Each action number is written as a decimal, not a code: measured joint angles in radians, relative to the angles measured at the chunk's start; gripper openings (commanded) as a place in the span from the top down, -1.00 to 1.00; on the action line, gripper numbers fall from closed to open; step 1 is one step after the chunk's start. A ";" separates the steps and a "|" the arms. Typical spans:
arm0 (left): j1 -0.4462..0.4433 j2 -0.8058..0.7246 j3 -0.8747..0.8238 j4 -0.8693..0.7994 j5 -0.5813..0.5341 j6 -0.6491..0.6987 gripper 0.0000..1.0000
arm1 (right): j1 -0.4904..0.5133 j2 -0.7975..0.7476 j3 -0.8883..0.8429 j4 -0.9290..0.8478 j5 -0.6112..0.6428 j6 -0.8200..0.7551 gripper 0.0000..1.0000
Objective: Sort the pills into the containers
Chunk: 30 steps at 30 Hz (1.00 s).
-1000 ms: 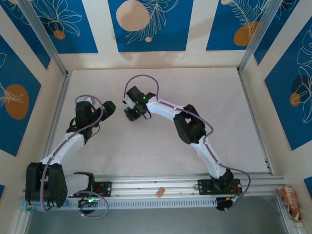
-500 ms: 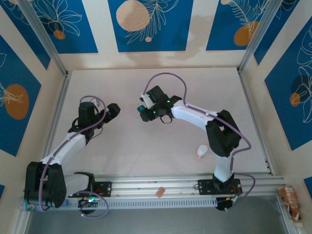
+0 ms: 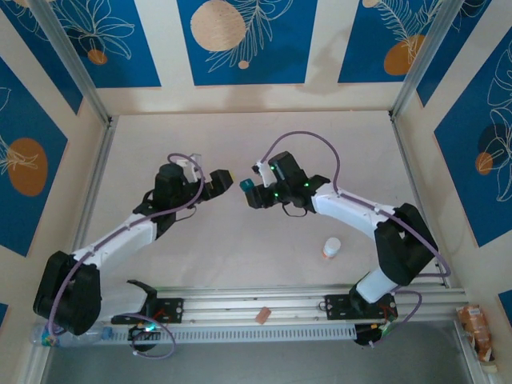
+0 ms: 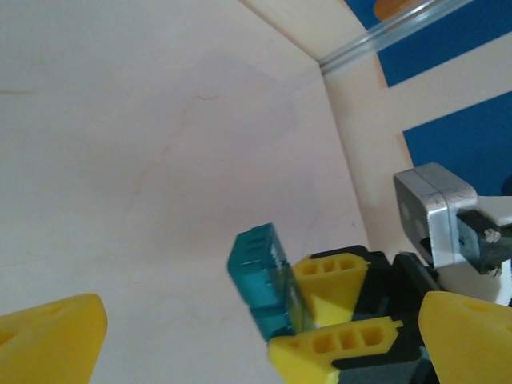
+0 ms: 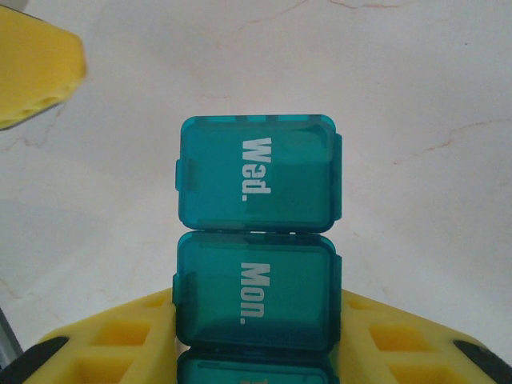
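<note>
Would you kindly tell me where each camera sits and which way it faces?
Top external: above and behind the arms, facing down at the table; both arms show.
Left wrist: behind the open left gripper, facing the right gripper; own yellow fingers at the bottom corners.
Right wrist: facing its own fingers shut on the pill box.
Shared: the pill box.

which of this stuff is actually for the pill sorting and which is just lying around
For the job:
- pill box, clamped in the right gripper
- left gripper, open, close beside the box

Lying about:
- white bottle, standing apart, untouched; contents not visible
- tan scrap on the rail
- orange packet at the near right corner
</note>
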 measured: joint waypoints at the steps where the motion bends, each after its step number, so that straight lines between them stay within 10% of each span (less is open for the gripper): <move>1: -0.012 0.013 0.002 0.021 0.002 -0.013 -1.00 | -0.001 -0.008 -0.011 0.010 -0.005 0.005 0.46; 30: -0.178 0.181 0.003 0.312 -0.004 -0.162 -1.00 | -0.034 -0.031 -0.093 0.077 -0.025 0.056 0.46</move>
